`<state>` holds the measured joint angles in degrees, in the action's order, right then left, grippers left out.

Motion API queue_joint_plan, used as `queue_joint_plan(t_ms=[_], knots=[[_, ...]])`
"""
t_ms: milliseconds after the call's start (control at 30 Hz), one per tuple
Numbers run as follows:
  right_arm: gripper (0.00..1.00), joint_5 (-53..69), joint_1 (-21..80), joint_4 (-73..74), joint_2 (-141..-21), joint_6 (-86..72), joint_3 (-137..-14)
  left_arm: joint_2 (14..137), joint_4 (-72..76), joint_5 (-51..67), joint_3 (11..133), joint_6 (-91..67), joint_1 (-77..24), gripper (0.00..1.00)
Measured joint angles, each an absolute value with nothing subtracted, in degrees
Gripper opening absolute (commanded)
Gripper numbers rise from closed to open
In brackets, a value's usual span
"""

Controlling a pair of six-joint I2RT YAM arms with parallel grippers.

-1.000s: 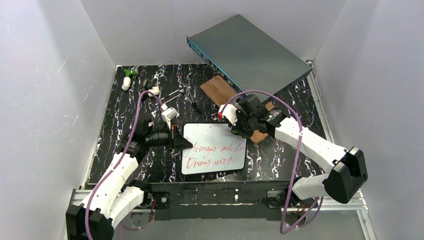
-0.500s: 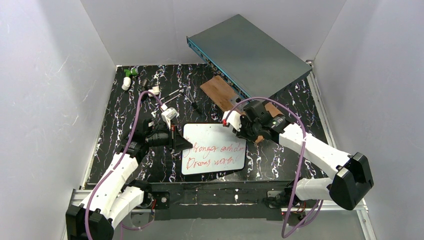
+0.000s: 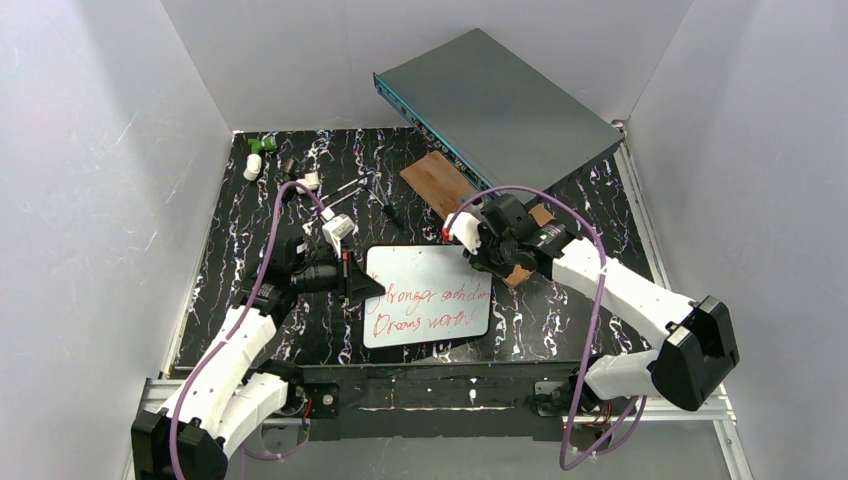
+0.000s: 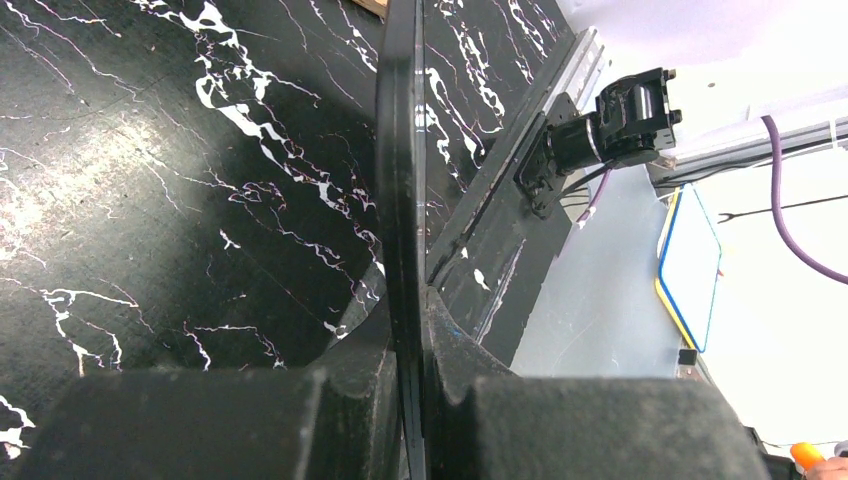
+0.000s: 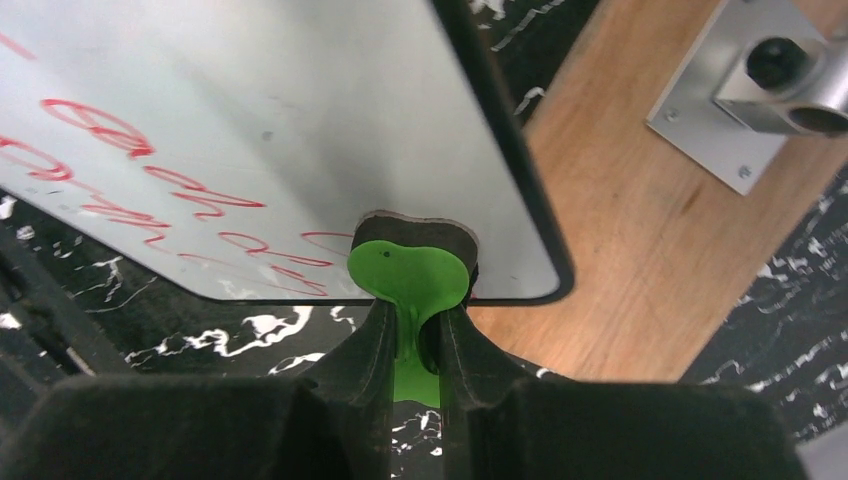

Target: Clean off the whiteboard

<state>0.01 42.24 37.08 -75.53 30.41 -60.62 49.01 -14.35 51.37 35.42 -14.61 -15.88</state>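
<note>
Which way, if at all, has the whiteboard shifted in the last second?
No. In the top view the whiteboard lies just as before relative to the wooden plank and the metal box.

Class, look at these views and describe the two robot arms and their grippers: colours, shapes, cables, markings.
Both the left arm and the right arm have smooth white shells joined by chunky black joints. A purple cable loops along each arm. The left gripper and the right gripper are matt black and taper towards the tips. A white block sits at each wrist.
</note>
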Motion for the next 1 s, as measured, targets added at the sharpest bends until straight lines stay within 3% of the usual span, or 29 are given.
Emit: queue_joint_plan(t_ms=[233, 733, 1000], knots=[[0.01, -3.0, 40.8, 33.7, -73.2, 30.9, -57.9, 49.0, -14.3, 51.4, 35.4, -14.5, -15.9, 0.00], [0.01, 4.3, 45.0, 37.6, -74.6, 33.7, -58.2, 49.0, -14.4, 51.6, 35.4, -14.1, -15.9, 0.00], [0.01, -0.8, 44.0, 38.4, -76.1, 32.1, -60.5, 49.0, -14.2, 51.3, 35.4, -14.1, -15.9, 0.00]])
